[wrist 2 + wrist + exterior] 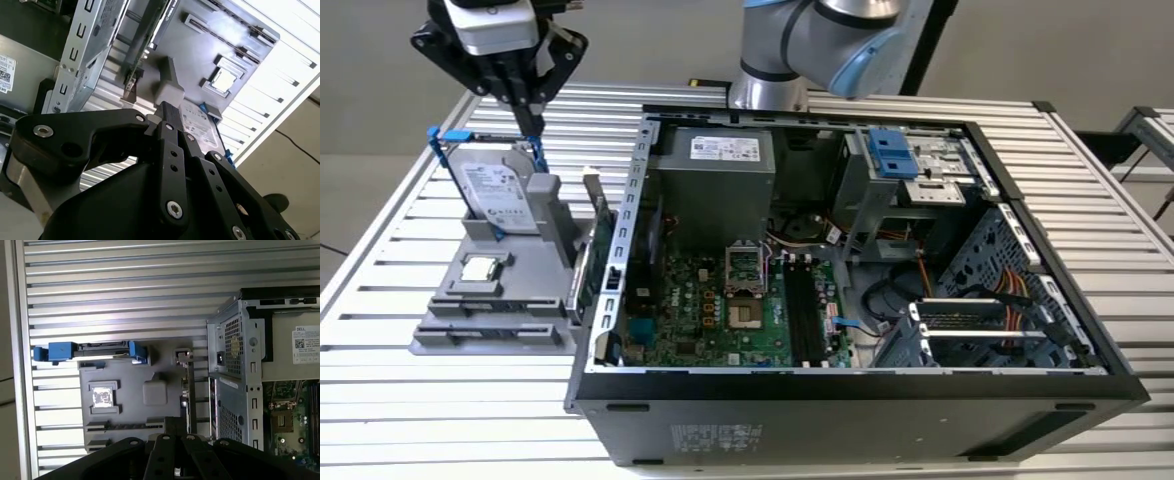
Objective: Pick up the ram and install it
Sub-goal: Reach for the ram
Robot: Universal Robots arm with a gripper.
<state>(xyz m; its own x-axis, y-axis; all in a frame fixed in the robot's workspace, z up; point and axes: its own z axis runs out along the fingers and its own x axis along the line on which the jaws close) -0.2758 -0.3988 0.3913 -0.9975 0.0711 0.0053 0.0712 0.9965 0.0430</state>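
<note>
Pincer (531, 122): black, fingers pressed together, holding nothing. It hangs just above the top edge of the hard drive (498, 190), clear of the ram.

Ram (592, 235): dark-green stick, standing on its long edge in a slot of the grey holder (491, 332). It sits at the front of the holder, in front of the processor chip. It appears edge-on in the first wrist view (190, 385).

Hard drive: silver, in a blue frame, upright in the holder.

Processor chip (480, 268): small silver square, flat in the holder.

Computer case: open, on the slatted desk (440, 430), at the exterior view's right of the holder.
</note>
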